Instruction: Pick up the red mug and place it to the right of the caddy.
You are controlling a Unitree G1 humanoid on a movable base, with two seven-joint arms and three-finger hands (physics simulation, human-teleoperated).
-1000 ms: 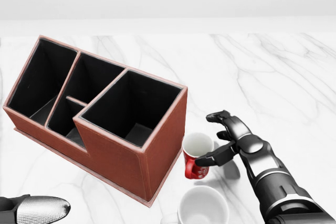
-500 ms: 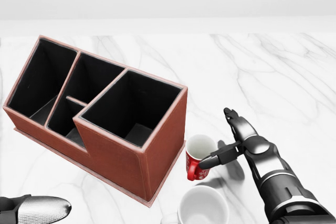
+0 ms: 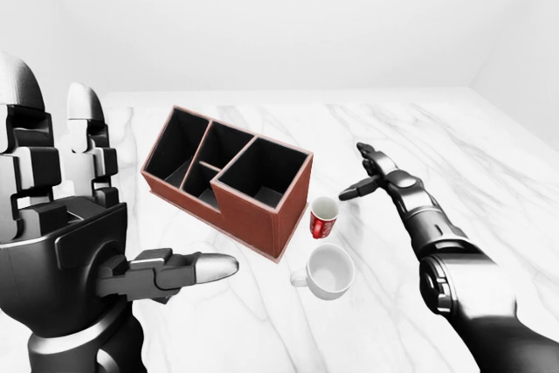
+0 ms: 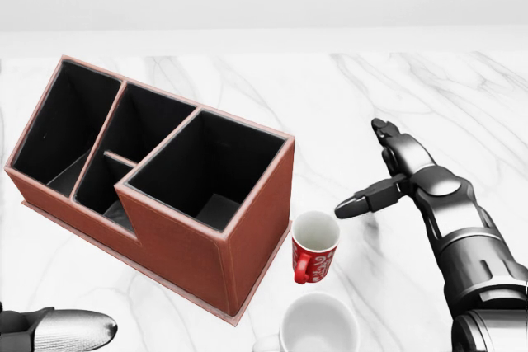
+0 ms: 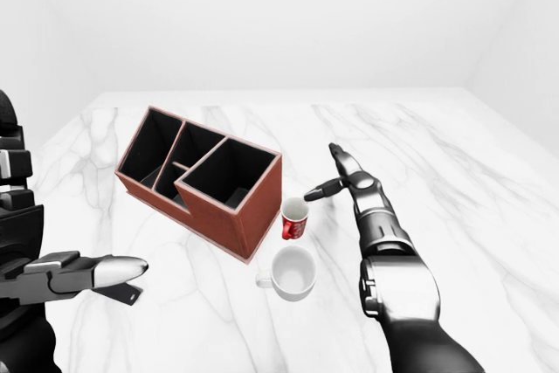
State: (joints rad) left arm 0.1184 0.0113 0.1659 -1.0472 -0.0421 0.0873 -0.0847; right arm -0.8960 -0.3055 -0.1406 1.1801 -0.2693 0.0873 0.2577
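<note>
The red mug stands upright on the marble, just right of the caddy's near corner, its handle toward the bottom left. The caddy is a reddish-brown box with several black compartments, lying at a slant in the left half of the head view. My right hand hovers open to the right of the mug and above it, thumb pointing left, touching nothing. Held up at the far left of the left-eye view, my left hand is open with its fingers raised and its thumb sticking out.
A white mug sits just below the red mug in the head view, close to it. The marble tabletop stretches to the right and top of the view, ending at a white wall.
My right hand has let go of the red mug and drawn away up and to the right, fingers spreading. The mug now stands alone, slightly lower right of where it was held.
</note>
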